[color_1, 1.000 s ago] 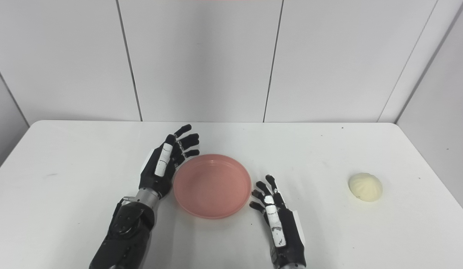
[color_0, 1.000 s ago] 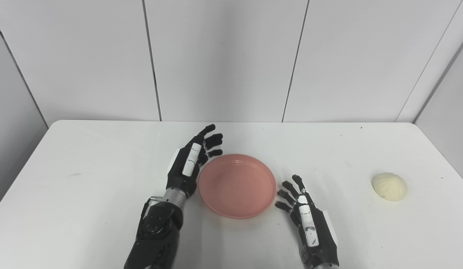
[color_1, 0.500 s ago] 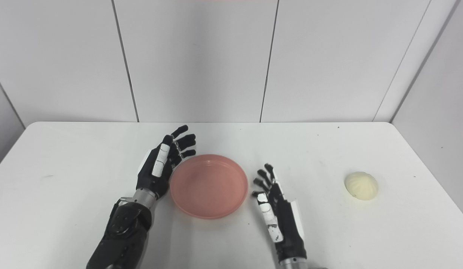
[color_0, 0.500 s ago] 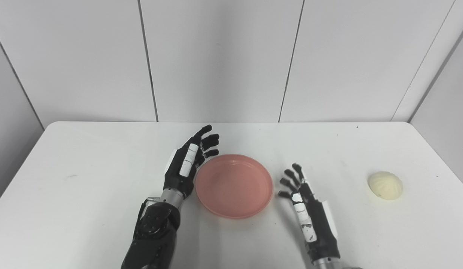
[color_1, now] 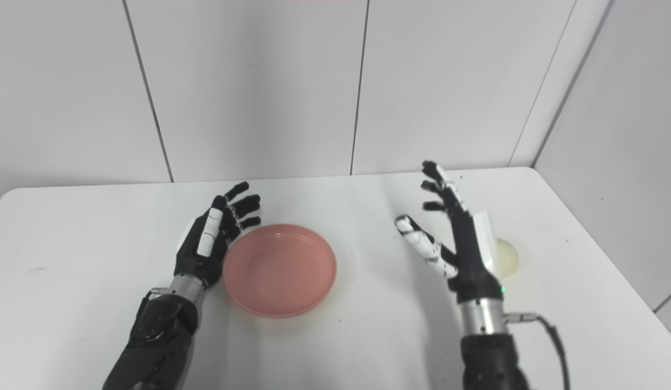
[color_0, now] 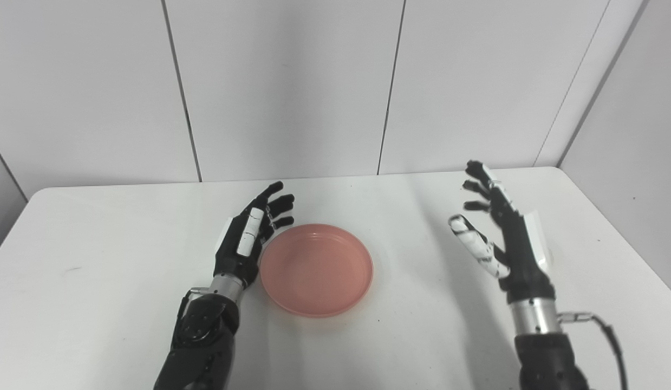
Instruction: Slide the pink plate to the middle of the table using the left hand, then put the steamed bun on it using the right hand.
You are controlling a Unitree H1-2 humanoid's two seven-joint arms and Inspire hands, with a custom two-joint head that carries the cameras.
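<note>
Centrally on the white table (color_0: 97, 303) sits the pink plate (color_0: 316, 269), empty and flat on the surface. Against the plate's left rim stands the left robot hand (color_0: 247, 241), held edge-on with its fingers (color_0: 278, 201) spread apart and pointing toward the back wall; it grips nothing, and its palm side appears to touch or nearly touch the rim, though the angle makes true contact hard to confirm. Well to the right of the plate, the right robot hand (color_1: 458, 238) is raised above the table, its fingers stretched open and splayed, its thumb (color_1: 422, 246) pointing back toward the plate, and it holds nothing. Farther from the plate than that hand lies the steamed bun (color_1: 507, 258), pale and rounded, resting on the table; in the right eye view only its right part peeks out from behind the hand, while in the left eye view it is almost wholly hidden. A cable (color_0: 608, 336) loops from the right wrist.
</note>
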